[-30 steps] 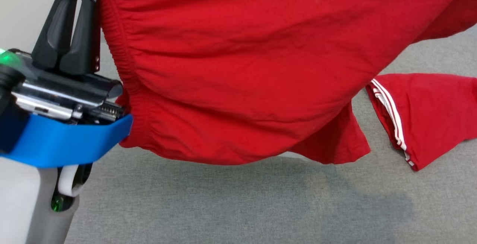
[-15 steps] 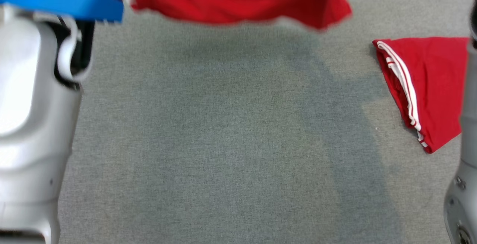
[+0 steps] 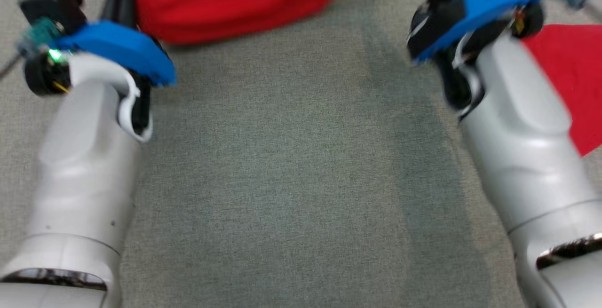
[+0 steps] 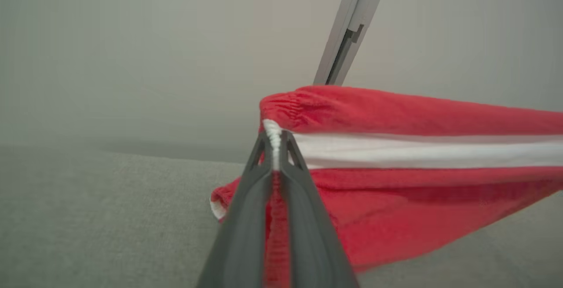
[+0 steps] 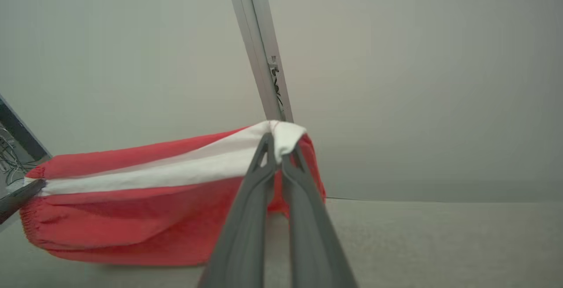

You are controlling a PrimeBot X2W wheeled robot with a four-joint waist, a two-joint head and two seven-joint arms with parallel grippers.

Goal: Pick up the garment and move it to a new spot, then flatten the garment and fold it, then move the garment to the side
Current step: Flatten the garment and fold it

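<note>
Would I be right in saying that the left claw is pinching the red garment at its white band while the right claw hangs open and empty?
Not quite: the right claw is not open and empty but shut on the red garment at its white band, as the right wrist view shows. The left claw does pinch it there.

My left forearm [image 3: 80, 171] and right forearm [image 3: 526, 148]: pale grey glossy shells, with a dark shiny band at each base. I see a blue wrist collar [image 3: 117, 51] on each, over black housing. Green light [image 3: 55, 55] lit on left wrist. Left tool [image 4: 276, 140] and right tool [image 5: 277, 149]: long dark grey fingers [image 4: 239, 235], with triangular cut-outs near the tips.
</note>
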